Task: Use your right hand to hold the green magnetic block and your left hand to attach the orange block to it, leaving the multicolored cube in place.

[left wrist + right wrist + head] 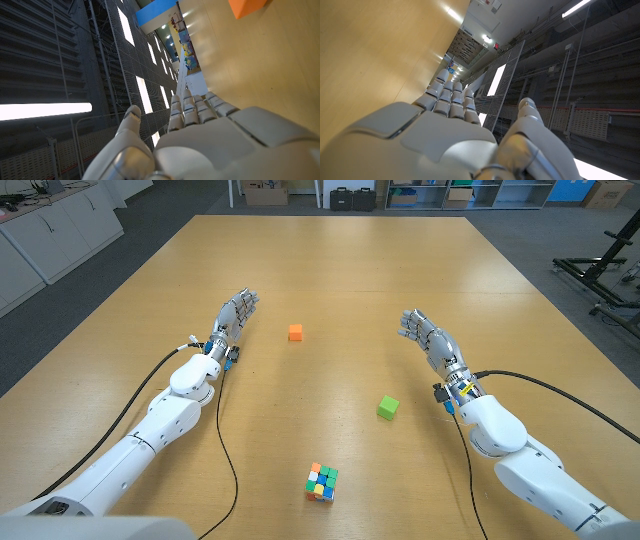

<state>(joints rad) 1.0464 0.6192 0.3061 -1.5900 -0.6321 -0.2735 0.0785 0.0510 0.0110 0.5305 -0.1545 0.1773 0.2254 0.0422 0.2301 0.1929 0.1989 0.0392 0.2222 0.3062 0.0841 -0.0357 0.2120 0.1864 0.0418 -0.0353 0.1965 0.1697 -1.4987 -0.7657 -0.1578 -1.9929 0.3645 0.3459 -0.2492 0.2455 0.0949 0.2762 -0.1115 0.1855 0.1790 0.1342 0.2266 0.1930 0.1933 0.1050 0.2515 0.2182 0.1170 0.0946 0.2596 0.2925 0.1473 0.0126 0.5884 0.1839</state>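
Observation:
A small orange block (295, 332) lies on the wooden table (330, 270), a little right of my left hand (234, 315); a corner of the orange block (246, 7) also shows in the left wrist view. A green block (388, 407) sits nearer me, left of my right forearm and below my right hand (421, 332). The multicolored cube (321, 481) rests near the front edge, between both arms. Both hands are open, fingers stretched out, holding nothing. My left hand (200, 135) and right hand (445, 130) are held on edge over the tabletop.
Black cables (225, 450) trail from both wrists across the table. Boxes and cases (350, 196) stand on the floor beyond the far edge, cabinets (50, 230) at the back left, a dark stand (605, 270) at the right.

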